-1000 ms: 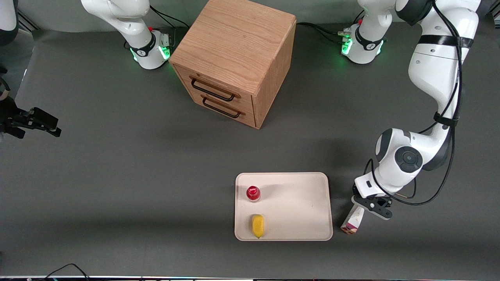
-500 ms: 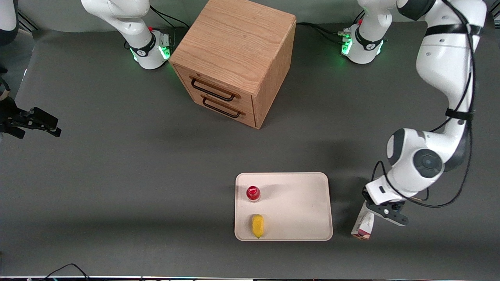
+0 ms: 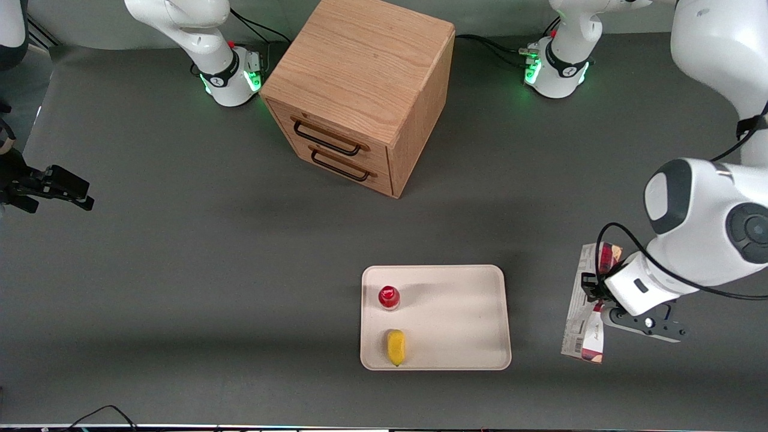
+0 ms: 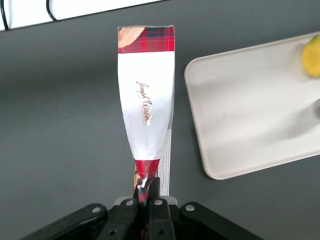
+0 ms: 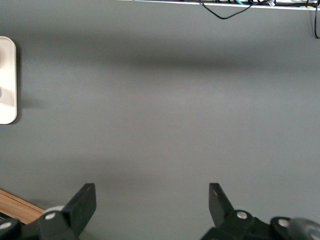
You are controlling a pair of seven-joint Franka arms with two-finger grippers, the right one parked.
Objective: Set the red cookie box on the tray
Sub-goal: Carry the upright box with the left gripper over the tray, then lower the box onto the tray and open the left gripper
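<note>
Grey surface [image 3: 180, 270] carries my wooden cabinet [image 3: 360, 90], then the cream tray [image 3: 468, 312] holding a red-capped bottle [image 3: 389, 296] and yellow piece [image 3: 395, 347]. Beside the tray, toward the working arm's end, the red cookie box [image 3: 585, 312] hangs lifted; my wrist view shows the pincer [image 4: 147, 192] pinched tight on its middle.

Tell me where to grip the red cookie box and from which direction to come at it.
Keep the grip it has: the gripper is shut on the middle of the red cookie box, fingers across its thin faces. The box is long, narrow and thin, held beside the tray, so coming in from straight above, across its middle, suits it.
</note>
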